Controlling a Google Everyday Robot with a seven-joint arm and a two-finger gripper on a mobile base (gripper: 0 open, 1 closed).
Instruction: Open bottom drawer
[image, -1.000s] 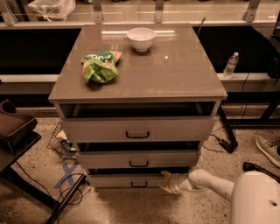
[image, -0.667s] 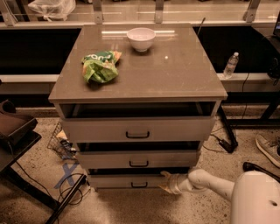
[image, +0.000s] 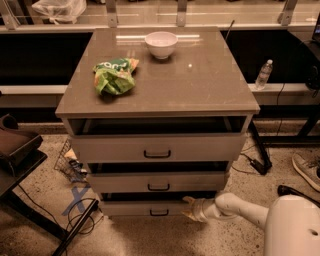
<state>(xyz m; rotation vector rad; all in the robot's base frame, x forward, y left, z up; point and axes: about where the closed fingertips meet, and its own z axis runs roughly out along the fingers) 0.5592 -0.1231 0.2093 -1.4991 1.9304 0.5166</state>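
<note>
The bottom drawer (image: 135, 208) is the lowermost of three pale drawers in the cabinet (image: 157, 148). Its slim front carries a small dark bar handle (image: 159, 213) and stands out a little, with a dark gap above it. My gripper (image: 188, 208) is at the end of the white arm (image: 235, 207) coming in from the lower right. It sits at the right part of the bottom drawer's front, just right of the handle.
A white bowl (image: 161, 44) and a green chip bag (image: 114, 75) lie on the cabinet top. The two upper drawers also stand slightly open. A wire basket (image: 70, 162) and cables lie on the floor at left, a water bottle (image: 263, 74) stands on a ledge at right, and a shoe (image: 306, 170).
</note>
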